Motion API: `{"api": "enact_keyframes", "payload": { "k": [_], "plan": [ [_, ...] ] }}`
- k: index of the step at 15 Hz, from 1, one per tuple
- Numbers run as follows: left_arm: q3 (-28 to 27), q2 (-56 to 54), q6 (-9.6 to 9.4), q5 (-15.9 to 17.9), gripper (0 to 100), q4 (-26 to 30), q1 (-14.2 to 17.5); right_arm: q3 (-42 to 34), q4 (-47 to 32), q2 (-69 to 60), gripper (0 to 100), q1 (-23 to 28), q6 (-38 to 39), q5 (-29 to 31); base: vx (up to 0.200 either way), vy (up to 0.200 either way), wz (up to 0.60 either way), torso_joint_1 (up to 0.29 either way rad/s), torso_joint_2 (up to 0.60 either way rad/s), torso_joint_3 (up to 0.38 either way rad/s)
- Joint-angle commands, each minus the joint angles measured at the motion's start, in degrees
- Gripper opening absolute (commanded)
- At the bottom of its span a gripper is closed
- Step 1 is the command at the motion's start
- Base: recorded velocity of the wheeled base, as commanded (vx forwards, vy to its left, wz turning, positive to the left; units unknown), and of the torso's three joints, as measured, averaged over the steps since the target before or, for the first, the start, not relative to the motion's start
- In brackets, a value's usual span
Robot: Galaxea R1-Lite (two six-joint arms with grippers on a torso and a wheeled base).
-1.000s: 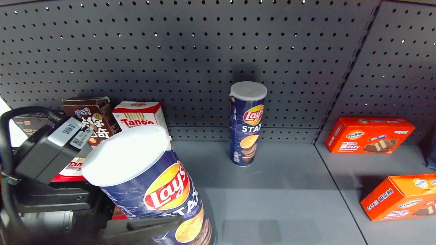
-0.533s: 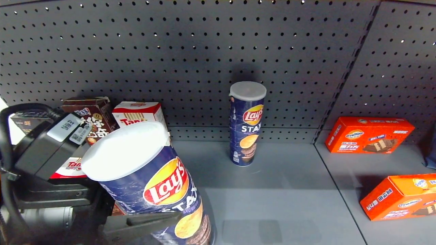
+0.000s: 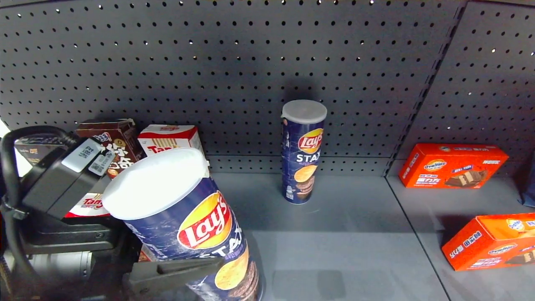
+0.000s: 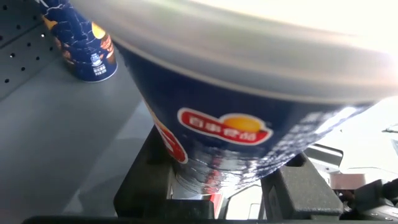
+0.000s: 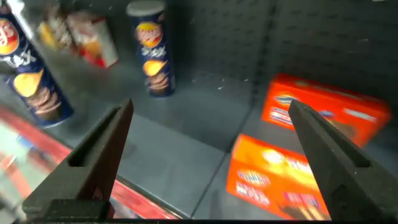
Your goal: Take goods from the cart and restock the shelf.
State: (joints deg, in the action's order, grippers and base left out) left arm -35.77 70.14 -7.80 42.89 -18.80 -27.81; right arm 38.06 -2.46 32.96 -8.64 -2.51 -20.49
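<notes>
My L pincer [image 4: 217, 186] pinching tilted chips can [image 3: 184, 225] at shelf [image 3: 342, 251] front — my R pincer [image 5: 210, 109] spread wide

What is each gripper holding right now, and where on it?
Left gripper is shut on the chips can, fingers clamping its lower body. Right gripper is open and holds nothing.

Dark left gripper, looped cable [image 3: 11, 142], white labels [image 3: 85, 152]

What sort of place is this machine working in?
Probably a shop, or a mock-up of one: a pegboard-backed shelf carries an upright chip can and orange boxes, and the left gripper holds a second can.
</notes>
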Motion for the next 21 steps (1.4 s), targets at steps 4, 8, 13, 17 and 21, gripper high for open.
{"api": "enact_keyframes", "payload": {
  "k": [4, 8, 13, 17, 21],
  "plan": [
    [-0.44, -0.01, -0.02, 0.0, 0, -0.01, -0.05, 2.9, 2.81, 18.72, 100, -7.79, -4.7, -0.43, 0.0, 0.0, 0.0, 0.0, 0.0, 0.0],
    [-2.9, -0.18, 0.07, 0.0, 0, 0.43, -0.05, 7.91, 5.27, 29.35, 100, -16.93, -4.78, 4.58, 0.0, 0.0, 0.0, 0.0, 0.0, 0.0],
    [-3.87, -0.54, 0.16, 0.09, 0, 0.52, -0.05, 9.58, 19.07, 42.01, 100, -21.15, -5.84, 5.46, 0.0, 0.0, 0.0, 0.0, 0.0, 0.0],
    [-3.96, -0.97, 0.16, 0.09, 0, 0.52, 0.03, 12.57, 20.39, 48.86, 100, -22.65, -5.93, 4.5, 0.0, 0.0, 0.0, 0.0, 0.0, 0.0],
    [-3.96, -0.89, 0.16, 0.09, 0, 0.52, -0.05, 14.24, 27.16, 55.45, 100, -23.88, -6.28, 2.39, 0.0, 0.0, 0.0, 0.0, 0.0, 0.0]
  ]
}}
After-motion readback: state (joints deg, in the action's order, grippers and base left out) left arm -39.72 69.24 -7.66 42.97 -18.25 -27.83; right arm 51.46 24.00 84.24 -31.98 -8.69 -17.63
